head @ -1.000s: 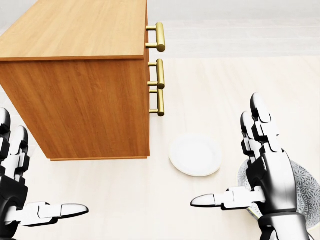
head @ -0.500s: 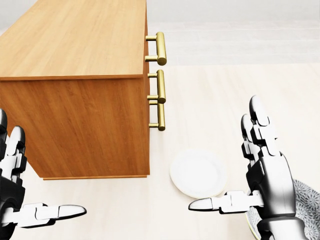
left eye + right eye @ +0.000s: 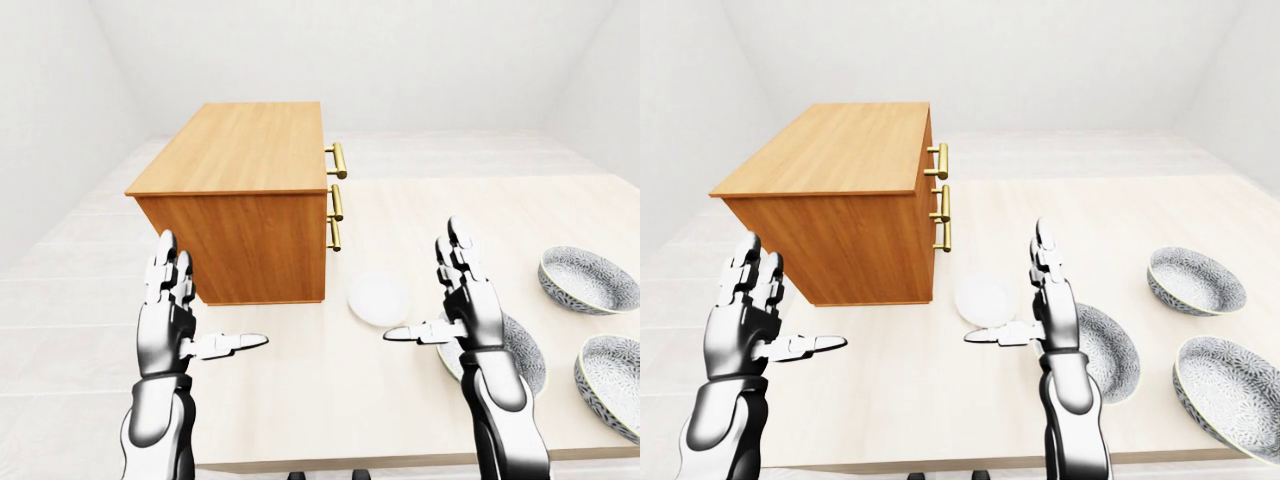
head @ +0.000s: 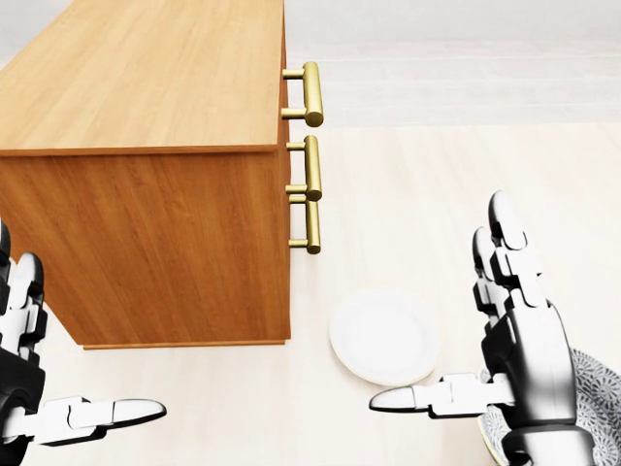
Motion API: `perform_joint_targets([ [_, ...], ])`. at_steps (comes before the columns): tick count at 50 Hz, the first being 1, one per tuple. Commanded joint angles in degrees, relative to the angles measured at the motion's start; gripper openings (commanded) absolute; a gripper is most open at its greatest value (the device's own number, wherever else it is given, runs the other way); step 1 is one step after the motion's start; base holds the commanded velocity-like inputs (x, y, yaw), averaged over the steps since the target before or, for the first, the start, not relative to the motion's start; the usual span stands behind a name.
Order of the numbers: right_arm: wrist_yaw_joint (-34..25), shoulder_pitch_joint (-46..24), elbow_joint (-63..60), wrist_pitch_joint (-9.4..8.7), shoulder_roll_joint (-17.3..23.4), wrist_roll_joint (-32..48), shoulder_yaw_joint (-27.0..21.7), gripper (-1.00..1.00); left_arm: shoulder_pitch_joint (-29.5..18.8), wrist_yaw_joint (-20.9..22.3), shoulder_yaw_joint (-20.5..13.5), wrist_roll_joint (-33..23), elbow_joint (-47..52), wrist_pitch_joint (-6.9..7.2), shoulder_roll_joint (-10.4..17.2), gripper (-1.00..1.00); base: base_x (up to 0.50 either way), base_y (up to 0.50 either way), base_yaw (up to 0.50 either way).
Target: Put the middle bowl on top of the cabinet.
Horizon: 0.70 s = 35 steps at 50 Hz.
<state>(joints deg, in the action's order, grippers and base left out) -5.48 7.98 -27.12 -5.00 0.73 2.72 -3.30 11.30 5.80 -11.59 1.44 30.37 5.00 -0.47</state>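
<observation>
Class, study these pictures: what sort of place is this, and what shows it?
Probably a bare simulated test room, not a real kitchen: plain white walls, one pale table carrying a wooden cabinet, patterned bowls and a white plate.

cabinet (image 3: 830, 215) left | white plate (image 3: 983, 298) near it | right robot hand (image 3: 1052, 318) spread beside patterned bowl (image 3: 1112, 355) | left robot hand (image 3: 738, 325) spread

The cabinet (image 3: 240, 150) is warm orange-brown wood with visible grain and a satin finish. Its handles (image 4: 310, 92) are polished brass-like metal, and the worktop (image 3: 450, 210) is pale, matt, faintly streaked wood. The plate (image 4: 383, 338) is plain smooth white, the three bowls (image 3: 1195, 280) finely patterned grey-and-white, and the left hand (image 3: 165, 325) and right hand (image 3: 470, 315) have glossy silver-and-black shells with black-tipped fingers (image 4: 506, 225).
</observation>
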Motion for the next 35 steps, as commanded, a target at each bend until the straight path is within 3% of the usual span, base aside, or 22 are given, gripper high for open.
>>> perform_joint_targets([
  [1, 0.04, -0.13, 0.29, 0.0, 0.02, -0.46, -0.73, 1.0, -0.27, -0.93, -0.21, -0.72, -1.02, 0.0, 0.05, 1.0, 0.0, 0.0, 0.0],
  [3, 0.0, -0.09, 0.31, 0.0, 0.0, -0.46, -0.66, 1.0, -0.21, -0.93, -0.28, -0.65, -0.95, 0.0, 0.09, 1.0, 0.0, 0.0, 0.0],
  [4, -0.01, -0.05, 0.37, 0.0, 0.0, -0.39, -0.6, 1.0, 0.11, -0.5, -0.06, -1.0, -0.65, -0.93, 0.25, 1.0, 0.0, 0.0, 0.0],
  [5, 0.01, -0.05, 0.45, 0.0, -0.03, -0.37, -0.57, 1.0, 0.22, -1.39, -0.09, -2.01, -0.21, 0.0, 0.1, 1.0, 0.0, 0.0, 0.0],
  [35, -1.37, 0.33, -3.83, 0.0, 0.93, 2.61, -0.15, 1.0, 0.16, -2.04, -1.21, -2.77, 1.14, 0.0, -0.2, 1.0, 0.0, 0.0, 0.0],
])
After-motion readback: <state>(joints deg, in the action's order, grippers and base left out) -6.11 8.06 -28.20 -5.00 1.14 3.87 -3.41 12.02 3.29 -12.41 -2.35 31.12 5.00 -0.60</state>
